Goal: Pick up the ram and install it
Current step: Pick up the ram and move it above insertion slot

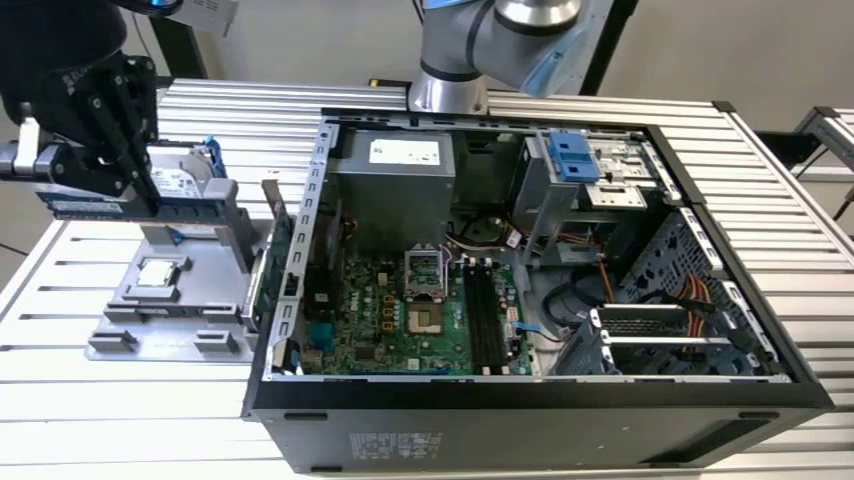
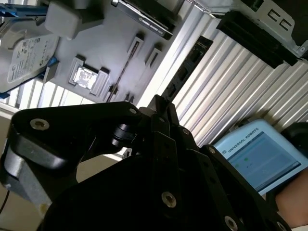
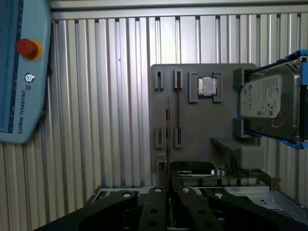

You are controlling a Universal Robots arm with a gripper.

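My gripper [image 1: 127, 185] hangs at the exterior view's left, shut on the ram [image 1: 83, 206], a thin bluish-green stick held level in the air above the grey parts holder [image 1: 174, 300]. In the first wrist view the ram [image 3: 168, 139] appears edge-on as a narrow strip rising from between my closed fingers [image 3: 179, 188], in front of the holder [image 3: 192, 149] and its empty slots. The open computer case [image 1: 534, 400] lies at the exterior view's right of me, its motherboard memory slots [image 1: 483, 318] exposed.
On the holder sit a processor chip [image 3: 207, 86] and a silver hard drive [image 3: 267, 98] in a blue frame. A green expansion card [image 1: 280, 265] stands by the case wall. A teach pendant [image 3: 24, 72] lies on the slatted table [image 1: 120, 410].
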